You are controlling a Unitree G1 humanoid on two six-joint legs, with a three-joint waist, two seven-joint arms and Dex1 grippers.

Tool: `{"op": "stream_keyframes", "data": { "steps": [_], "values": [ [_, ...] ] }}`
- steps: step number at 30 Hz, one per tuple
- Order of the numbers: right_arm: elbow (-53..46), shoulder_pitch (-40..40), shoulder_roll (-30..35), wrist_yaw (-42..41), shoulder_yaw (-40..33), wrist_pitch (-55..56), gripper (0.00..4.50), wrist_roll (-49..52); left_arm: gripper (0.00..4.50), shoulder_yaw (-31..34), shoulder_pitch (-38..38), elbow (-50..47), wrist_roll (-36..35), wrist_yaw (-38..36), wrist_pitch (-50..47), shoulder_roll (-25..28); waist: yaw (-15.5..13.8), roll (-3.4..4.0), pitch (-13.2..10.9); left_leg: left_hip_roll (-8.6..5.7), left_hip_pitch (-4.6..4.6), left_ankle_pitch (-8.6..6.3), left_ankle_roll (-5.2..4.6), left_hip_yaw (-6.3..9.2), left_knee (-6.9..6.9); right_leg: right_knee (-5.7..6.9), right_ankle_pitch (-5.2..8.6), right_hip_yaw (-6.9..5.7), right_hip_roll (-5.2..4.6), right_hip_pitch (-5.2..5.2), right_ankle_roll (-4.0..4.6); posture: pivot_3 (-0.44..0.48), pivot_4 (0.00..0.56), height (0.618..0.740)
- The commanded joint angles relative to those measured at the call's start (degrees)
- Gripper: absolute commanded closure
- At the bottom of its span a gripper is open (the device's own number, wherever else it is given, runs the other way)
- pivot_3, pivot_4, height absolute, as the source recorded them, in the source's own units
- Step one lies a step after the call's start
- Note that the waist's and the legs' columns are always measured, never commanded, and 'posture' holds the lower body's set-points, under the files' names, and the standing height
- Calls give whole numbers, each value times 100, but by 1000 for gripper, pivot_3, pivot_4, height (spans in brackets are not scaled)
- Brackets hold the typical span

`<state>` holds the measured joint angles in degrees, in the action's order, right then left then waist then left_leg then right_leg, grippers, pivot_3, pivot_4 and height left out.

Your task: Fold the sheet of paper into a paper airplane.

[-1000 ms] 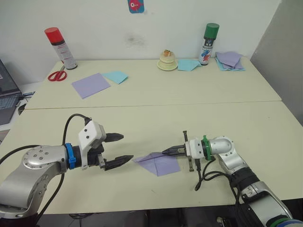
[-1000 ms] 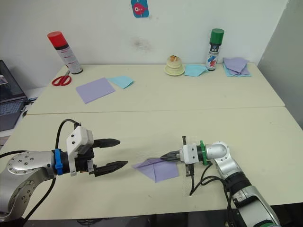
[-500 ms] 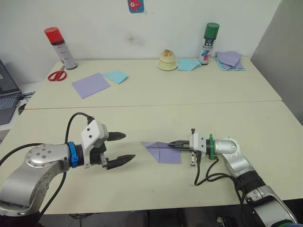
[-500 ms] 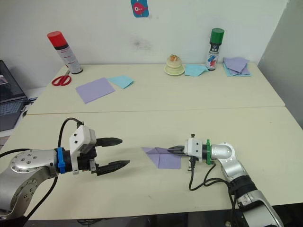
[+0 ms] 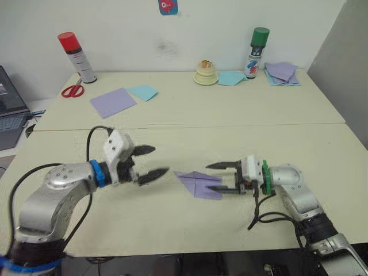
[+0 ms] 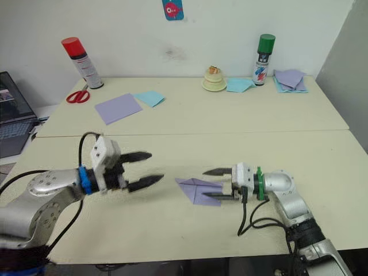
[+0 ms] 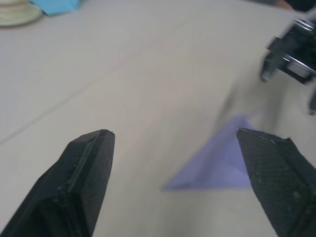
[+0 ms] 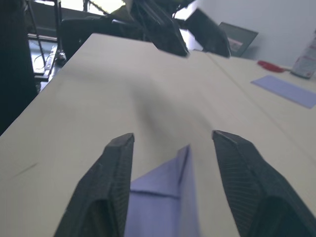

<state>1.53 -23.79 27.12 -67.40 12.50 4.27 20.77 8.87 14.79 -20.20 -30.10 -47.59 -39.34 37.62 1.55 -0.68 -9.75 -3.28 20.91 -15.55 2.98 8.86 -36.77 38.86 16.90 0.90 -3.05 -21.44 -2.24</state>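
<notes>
The sheet of paper (image 5: 198,184), lavender and creased, lies flat on the near table, folded into a pointed shape with its tip toward my left. My right gripper (image 5: 214,177) is open, with one finger on either side of the paper's right end and nothing held. My left gripper (image 5: 156,160) hovers open just left of the tip, a short gap away. In the left wrist view the paper (image 7: 222,165) lies ahead between the spread fingers (image 7: 84,182). In the right wrist view the paper (image 8: 163,197) sits between the fingers (image 8: 113,187).
On the far table stand a red-capped spray can (image 5: 75,57), scissors (image 5: 70,90), a smooth lavender square (image 5: 112,102), a pale blue sheet (image 5: 142,92), a small yellow dish (image 5: 205,75), a green-capped can (image 5: 257,45) and stacked sheets (image 5: 282,73). A laptop (image 5: 11,109) sits at the left.
My right gripper was shut on the paper's right end and has opened, letting it go. My left gripper has moved right, closer to the paper's tip.
</notes>
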Motion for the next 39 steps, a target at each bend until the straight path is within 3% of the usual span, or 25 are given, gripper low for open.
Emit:
{"op": "stream_keyframes", "data": {
  "steps": [1,5,11,17,23,26,33,36,39],
  "values": [
    [-44,-271,-121,493,-280,-702,3068,165,1219,-432,318,369,298,246,235,-252,4,-1,1,-1,-1,0,0,0,0,0,0,0,0,1,0,0,150,740],
    [408,-454,-168,866,-45,-1229,4500,-365,2549,-1124,565,967,770,219,610,-576,11,-1,1,-4,4,1,2,-8,2,-1,0,3,-1,-10,1,0,150,740],
    [106,-83,-106,718,424,-1609,4500,-672,4411,-2033,627,1206,1192,-35,774,-767,22,-1,1,-2,92,14,25,-13,-12,7,0,7,-3,-100,0,0,150,740],
    [-147,388,23,715,869,-1700,4500,-1063,4461,-2568,203,1044,1611,-344,896,-345,35,-1,1,-4,88,10,17,-13,-11,8,0,8,-4,-95,-1,0,150,740],
    [558,437,25,1052,1116,-913,4500,-1874,4461,-2741,144,1511,1985,-78,1092,-584,19,-2,8,-7,41,1,1,-6,-9,8,1,1,-2,-43,-3,0,150,740],
    [621,476,102,949,1086,-658,4500,-1916,4461,-2675,220,1659,1954,-35,1065,-749,9,-1,25,-10,-21,-1,-2,-5,-1,-6,26,0,-2,26,-44,0,150,740],
    [170,552,305,542,753,-298,4500,-1432,4461,-2325,588,1824,1661,-299,967,-736,-13,-6,28,-15,-12,0,-2,5,-11,-2,24,-2,-2,22,-48,0,150,740],
    [-163,633,360,310,584,-282,3894,-1056,4500,-2363,701,2003,1737,-364,1069,-713,-1,-7,26,-13,-5,0,-2,4,-8,1,23,-1,-3,10,-46,0,150,740],
    [-452,794,492,36,420,120,2814,-803,4500,-2481,770,2197,1839,-441,1214,-746,5,-8,26,-12,-2,-1,-2,4,-6,0,9,0,-4,7,-21,0,150,740]
  ]
}}
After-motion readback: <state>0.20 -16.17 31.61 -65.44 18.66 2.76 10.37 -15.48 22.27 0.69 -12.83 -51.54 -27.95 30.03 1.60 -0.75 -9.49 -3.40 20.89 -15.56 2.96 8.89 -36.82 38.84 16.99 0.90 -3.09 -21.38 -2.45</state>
